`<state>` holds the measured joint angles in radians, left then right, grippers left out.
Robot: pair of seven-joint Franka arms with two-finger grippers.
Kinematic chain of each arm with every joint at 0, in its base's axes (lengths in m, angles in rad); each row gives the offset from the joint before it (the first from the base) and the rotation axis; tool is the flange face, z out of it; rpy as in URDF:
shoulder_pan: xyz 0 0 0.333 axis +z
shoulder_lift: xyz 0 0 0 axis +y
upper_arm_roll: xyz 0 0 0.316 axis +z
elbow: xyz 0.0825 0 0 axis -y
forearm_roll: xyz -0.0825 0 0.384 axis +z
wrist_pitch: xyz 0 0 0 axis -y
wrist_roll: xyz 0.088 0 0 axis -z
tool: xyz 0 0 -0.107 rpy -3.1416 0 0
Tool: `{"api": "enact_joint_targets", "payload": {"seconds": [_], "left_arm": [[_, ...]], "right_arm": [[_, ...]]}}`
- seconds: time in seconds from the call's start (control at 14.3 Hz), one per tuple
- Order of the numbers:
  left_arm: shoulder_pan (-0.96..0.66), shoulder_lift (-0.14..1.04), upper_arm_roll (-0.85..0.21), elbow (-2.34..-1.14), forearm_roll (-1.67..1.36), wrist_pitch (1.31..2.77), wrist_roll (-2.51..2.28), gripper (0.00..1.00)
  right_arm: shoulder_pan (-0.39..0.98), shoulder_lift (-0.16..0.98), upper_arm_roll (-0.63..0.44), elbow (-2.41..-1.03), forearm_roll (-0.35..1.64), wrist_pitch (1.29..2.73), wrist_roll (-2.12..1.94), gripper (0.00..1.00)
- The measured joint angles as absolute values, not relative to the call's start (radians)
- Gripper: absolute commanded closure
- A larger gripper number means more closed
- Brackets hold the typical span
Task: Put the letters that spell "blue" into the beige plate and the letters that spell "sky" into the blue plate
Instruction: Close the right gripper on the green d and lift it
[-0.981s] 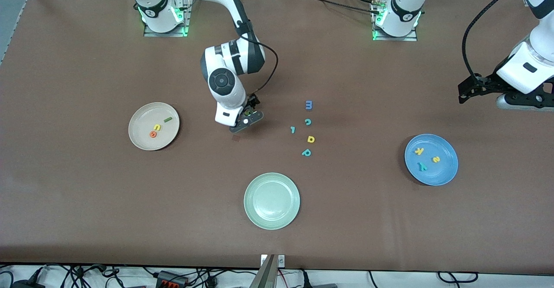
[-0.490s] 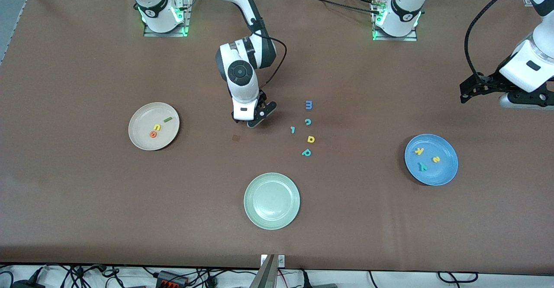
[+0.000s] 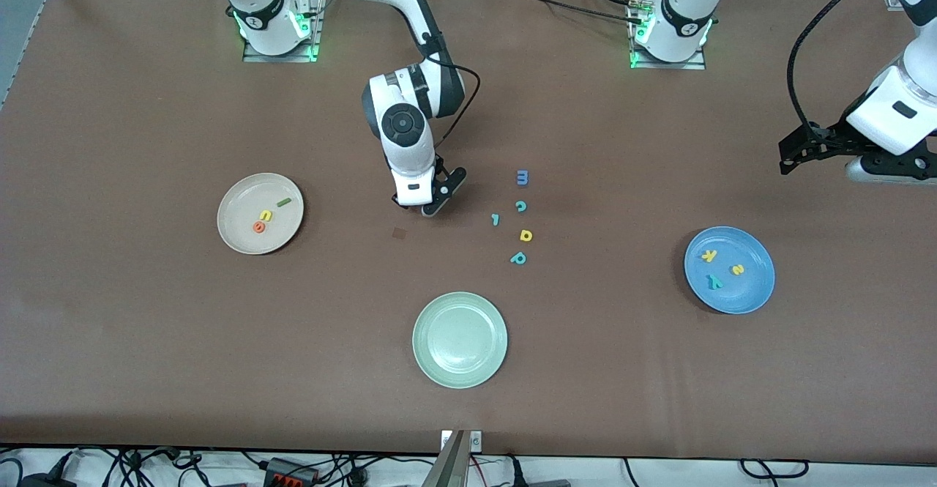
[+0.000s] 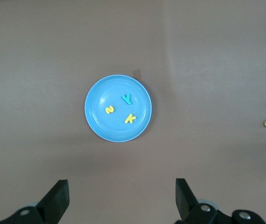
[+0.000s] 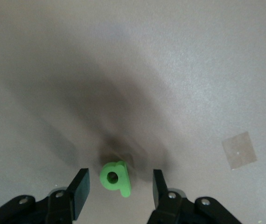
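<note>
The green b [image 5: 115,178] lies on the table between the fingers of my right gripper [image 5: 120,181], with a gap on each side. That gripper [image 3: 432,204] is low over the table between the beige plate [image 3: 245,194] and the loose letters, and it hides the b in the front view. In the beige plate lie the dark green l [image 3: 284,202], yellow u [image 3: 266,215] and orange e [image 3: 259,227]. The blue plate [image 3: 754,285] holds the yellow k [image 3: 708,255], yellow s [image 3: 738,269] and teal y [image 3: 714,280]. My left gripper [image 3: 787,157] waits open, high over the left arm's end of the table.
A pale green plate [image 3: 460,339] sits nearest the front camera. Loose letters lie in a cluster mid-table: blue m [image 3: 522,177], teal c [image 3: 520,206], a small teal piece [image 3: 495,219], yellow d [image 3: 525,235], teal p [image 3: 518,258]. A small tape square [image 3: 399,233] marks the cloth.
My right arm swung its wrist round and shifted a little toward the loose letters, settling over the b. Its fingers have narrowed. The left arm barely moved.
</note>
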<state>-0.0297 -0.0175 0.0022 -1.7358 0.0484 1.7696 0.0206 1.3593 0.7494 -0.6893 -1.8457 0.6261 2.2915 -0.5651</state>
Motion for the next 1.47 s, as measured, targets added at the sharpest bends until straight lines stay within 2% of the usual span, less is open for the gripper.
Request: {"api": "enact_joint_targets", "payload": {"seconds": [0.14, 0.35, 1.12, 1.47], "left_arm": [[-0.030, -0.018, 0.002, -1.735, 0.048, 1.770, 0.021, 0.00], [-0.030, -0.018, 0.002, -1.735, 0.048, 1.770, 0.021, 0.00], [-0.030, -0.014, -0.001, -1.735, 0.048, 1.769, 0.022, 0.00], [-0.030, -0.014, -0.001, -1.735, 0.048, 1.769, 0.022, 0.00]], "right_arm": [[1.360, 0.751, -0.689, -1.852, 0.626, 2.291, -0.585, 0.37], [1.360, 0.752, -0.689, -1.858, 0.626, 2.291, -0.610, 0.44], [1.365, 0.752, -0.689, -1.855, 0.623, 2.295, -0.631, 0.46], [1.365, 0.752, -0.689, -1.855, 0.623, 2.297, -0.633, 0.56]]}}
